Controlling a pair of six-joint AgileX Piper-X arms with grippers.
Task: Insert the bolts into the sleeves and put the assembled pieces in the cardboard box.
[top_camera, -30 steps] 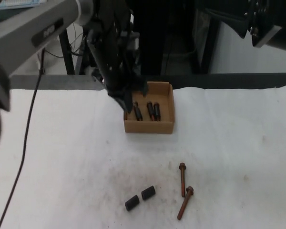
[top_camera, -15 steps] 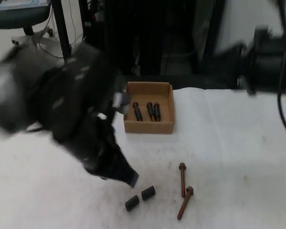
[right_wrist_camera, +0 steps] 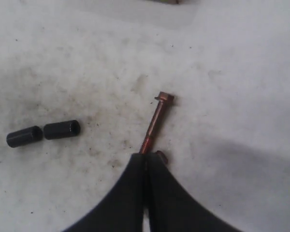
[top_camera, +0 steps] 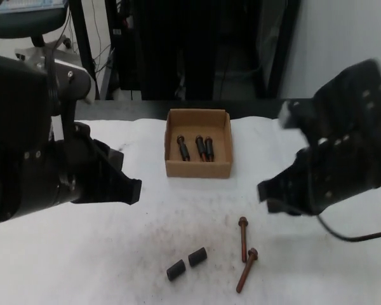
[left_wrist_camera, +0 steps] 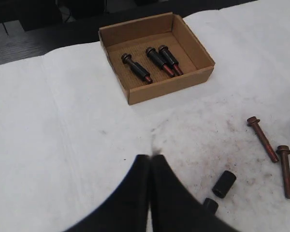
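Two copper-coloured steel bolts (top_camera: 243, 238): loose on white cloth (top_camera: 114, 254), 5 o'clock from open brown cardboard box (top_camera: 198, 169). Two short black tubular sleeves (top_camera: 197, 257) at their 9 o'clock. Probably rigid, light, roll-prone; grip mid-shank. Left gripper (left_wrist_camera: 150, 158), right gripper (right_wrist_camera: 145, 159): fingers pressed together, empty.

Soft, even light from above on the white surface (top_camera: 343, 267), bolt (right_wrist_camera: 154, 123) casting barely a shadow, a broad faint shadow (right_wrist_camera: 241, 164) on the surface in the right wrist view, room behind dim, left arm (top_camera: 44, 171) and right arm (top_camera: 336, 165) blurred up close.
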